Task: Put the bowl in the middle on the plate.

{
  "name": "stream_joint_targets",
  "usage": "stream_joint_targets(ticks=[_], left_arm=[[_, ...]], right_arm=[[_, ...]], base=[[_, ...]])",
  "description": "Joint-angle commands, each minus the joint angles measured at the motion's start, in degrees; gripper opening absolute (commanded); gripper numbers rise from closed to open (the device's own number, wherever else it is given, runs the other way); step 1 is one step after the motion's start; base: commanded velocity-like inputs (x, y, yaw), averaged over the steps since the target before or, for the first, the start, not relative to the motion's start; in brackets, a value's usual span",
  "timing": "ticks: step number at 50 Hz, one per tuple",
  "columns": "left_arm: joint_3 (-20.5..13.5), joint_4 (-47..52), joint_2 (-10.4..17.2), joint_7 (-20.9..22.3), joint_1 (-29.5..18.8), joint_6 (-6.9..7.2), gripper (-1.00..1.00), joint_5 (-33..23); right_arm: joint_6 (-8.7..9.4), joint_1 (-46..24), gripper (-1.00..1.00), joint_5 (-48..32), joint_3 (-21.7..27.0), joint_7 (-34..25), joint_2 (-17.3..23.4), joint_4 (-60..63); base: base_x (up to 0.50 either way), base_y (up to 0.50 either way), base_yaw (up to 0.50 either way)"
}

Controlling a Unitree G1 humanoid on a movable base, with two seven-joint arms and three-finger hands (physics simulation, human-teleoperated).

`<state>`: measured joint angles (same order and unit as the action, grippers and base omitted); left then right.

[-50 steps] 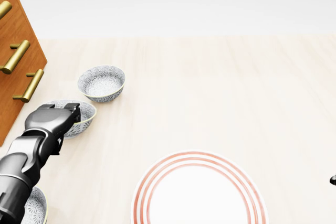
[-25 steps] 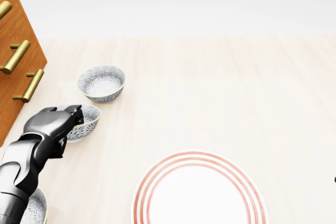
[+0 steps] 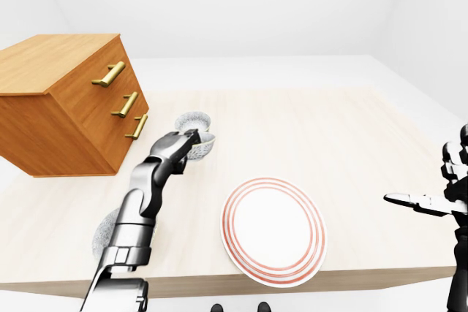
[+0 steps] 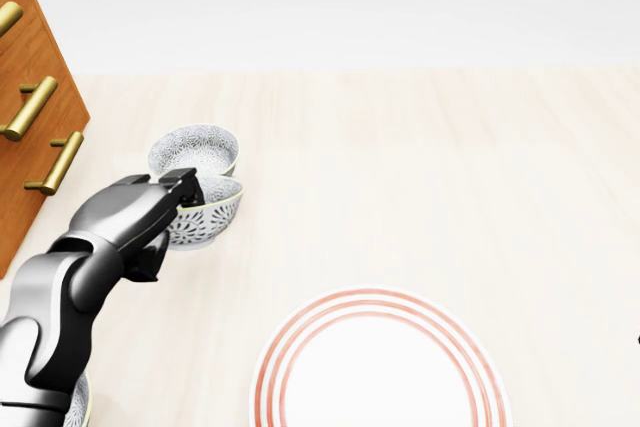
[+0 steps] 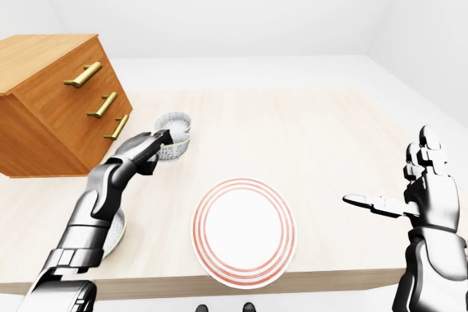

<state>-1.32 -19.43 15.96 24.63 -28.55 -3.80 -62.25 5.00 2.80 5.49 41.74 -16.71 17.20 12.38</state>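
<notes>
The middle bowl is pinched at its rim by the left hand, just beside the upper bowl and apparently held clear of the pale wooden worktop. It is to be carried level to the plate, lower right in the head view, and set inside the red rings. The bowl is round, thin-walled, glazed, finely patterned; rim slip should be anticipated. The right hand is spread, empty

Bare simulated domestic room, plain white walls, orange-brown wooden drawer chest with brass bar handles, pale wooden tabletop beneath it, grey-patterned ceramic bowls beside the chest, red-ringed white plate farther right.
</notes>
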Motion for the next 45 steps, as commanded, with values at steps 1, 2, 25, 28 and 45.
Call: stream_joint_targets(ticks=[1, 2, 25, 28, 45], left_arm=[[-0.36, 20.16, -3.99, 8.96, 2.81, 2.0, -1.0, -1.54], [-0.18, 21.89, -4.3, 9.95, 2.91, 2.24, -1.0, -1.71], [5.14, 41.03, -13.47, 15.37, 3.61, 8.11, -1.0, 1.39], [5.62, 43.38, -14.61, 15.37, 1.41, 8.8, -1.0, 1.91], [9.82, 47.16, -17.55, 12.4, 8.18, 6.33, -1.0, 6.05]], right_arm=[[0.0, -0.04, 1.0, -0.24, -0.2, 0.15, 0.12, -0.83], [0.0, -0.04, 1.0, -0.25, -0.22, 0.16, 0.13, -0.9], [0.0, 0.08, 1.0, -0.82, -0.85, 0.57, 0.18, -2.11], [0.0, 0.09, 1.0, -0.95, -0.77, 0.55, 0.1, -2.04], [0.0, 0.24, 1.0, -1.21, -0.84, 0.67, 0.11, -2.97]], base=[[0.0, 0.0, 0.0], [0.0, 0.0, 0.0], [0.0, 0.0, 0.0], [0.0, 0.0, 0.0], [0.0, 0.0, 0.0]])
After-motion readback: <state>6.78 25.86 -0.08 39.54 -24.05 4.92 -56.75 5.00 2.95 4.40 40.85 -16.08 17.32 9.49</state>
